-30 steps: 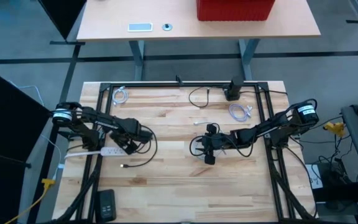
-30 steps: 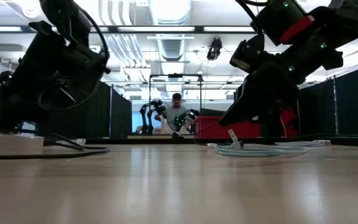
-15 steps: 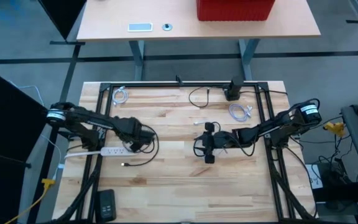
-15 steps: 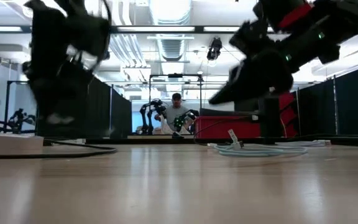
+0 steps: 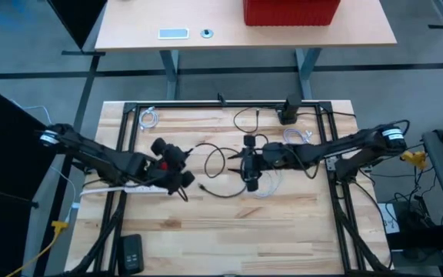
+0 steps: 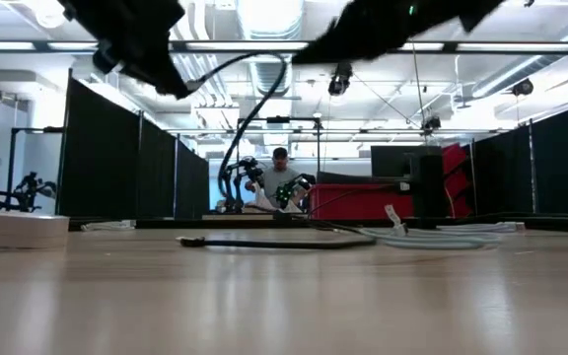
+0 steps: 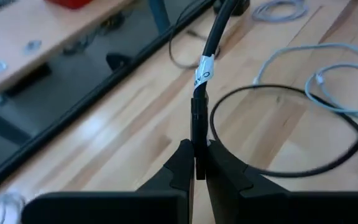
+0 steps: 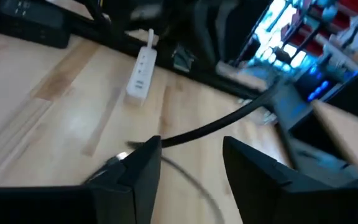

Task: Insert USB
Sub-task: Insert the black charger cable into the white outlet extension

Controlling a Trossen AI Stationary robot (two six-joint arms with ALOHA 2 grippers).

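Left gripper (image 7: 195,163) pinching black USB cable (image 7: 199,118) by its plug; light, limp cord trailing; right gripper (image 8: 191,163) part open, moving over mid-table

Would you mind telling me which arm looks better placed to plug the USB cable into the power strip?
Probably the left: its gripper is shut on the black cable and sits beside the white power strip. The right gripper is part open, mid-table.

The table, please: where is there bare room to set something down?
The near strip of the table is bare, between the black box and the right frame rail. The middle is crowded: black cable, left gripper, right gripper, white cable.
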